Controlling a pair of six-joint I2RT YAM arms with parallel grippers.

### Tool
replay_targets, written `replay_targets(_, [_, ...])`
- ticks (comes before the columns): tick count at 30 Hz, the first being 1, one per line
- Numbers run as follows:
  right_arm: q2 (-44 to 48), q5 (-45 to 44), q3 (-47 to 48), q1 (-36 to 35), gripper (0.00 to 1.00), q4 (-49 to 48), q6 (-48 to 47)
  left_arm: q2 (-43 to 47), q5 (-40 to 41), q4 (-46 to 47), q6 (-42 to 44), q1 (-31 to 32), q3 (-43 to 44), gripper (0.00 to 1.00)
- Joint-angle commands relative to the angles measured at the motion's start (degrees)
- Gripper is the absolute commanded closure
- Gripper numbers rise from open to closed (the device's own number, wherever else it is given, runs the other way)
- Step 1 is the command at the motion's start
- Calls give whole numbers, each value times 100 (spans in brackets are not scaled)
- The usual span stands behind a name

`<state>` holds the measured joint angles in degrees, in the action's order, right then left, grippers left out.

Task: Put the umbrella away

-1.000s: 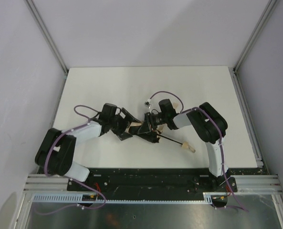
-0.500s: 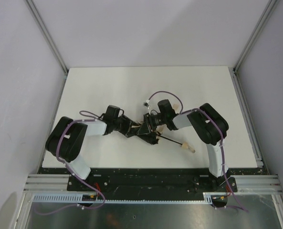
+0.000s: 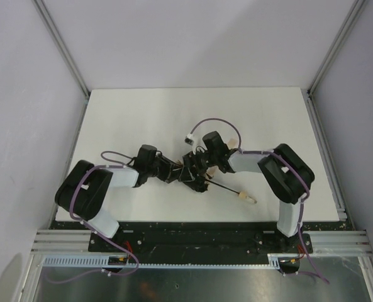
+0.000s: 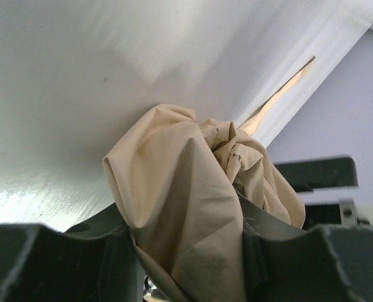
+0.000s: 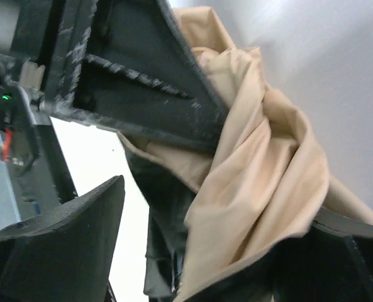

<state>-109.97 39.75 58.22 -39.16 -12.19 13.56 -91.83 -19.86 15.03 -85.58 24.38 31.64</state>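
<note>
Beige cloth changes hands on the table (image 3: 142,113), near its centre.
On the left, our left claw (image 3: 175,170) has closed in and now pinches the bunched canopy (image 4: 186,189) of the umbrella (image 3: 224,187). Beside it, the right claw (image 3: 194,165) has just spread its fingers apart. The wooden handle (image 3: 244,198) points front-right. We judge the hold has passed leftward, freeing the right for folding.

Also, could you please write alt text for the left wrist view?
The beige umbrella canopy, crumpled, sits bunched between the dark fingers of the left gripper at the bottom edge. Behind it is the white table.
</note>
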Motion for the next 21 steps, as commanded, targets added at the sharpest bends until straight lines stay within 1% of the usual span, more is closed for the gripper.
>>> replay_targets(1, [865,-1601,-69,-495,12,1318,-1012,148,872,-781,224,-8,-82,100])
replay_targets(4, [1179,-2384,-258,-951,6,1321,-1395,196,862,-1027,255,7,12,100])
replay_targets(9, [1214,-3711,-348,-1724,5,1158,-1887,215,706,-1252,175,15,110,100])
replay_targets(12, [1032,-4521,-322,-2085,7,988,-2073,194,638,-1693,143,15,263,100])
replay_targets(15, [729,-5306,-224,-2334,12,923,-2236,128,475,-1958,63,32,383,100])
replay_targets(16, [611,-5599,-175,-2395,17,912,-2275,108,430,-2016,52,45,420,100])
replay_targets(17, [500,-5938,-120,-2461,26,903,-2308,101,417,-2067,51,56,452,100])
replay_targets(18, [396,-6253,-75,-2511,37,885,-2355,103,424,-2123,46,79,477,100])
replay_targets(20, [233,-6647,-28,-2547,66,898,-2408,117,435,-2194,43,103,502,100])
replay_targets(21, [157,-6721,-24,-2532,78,918,-2405,132,433,-2217,38,111,501,100])
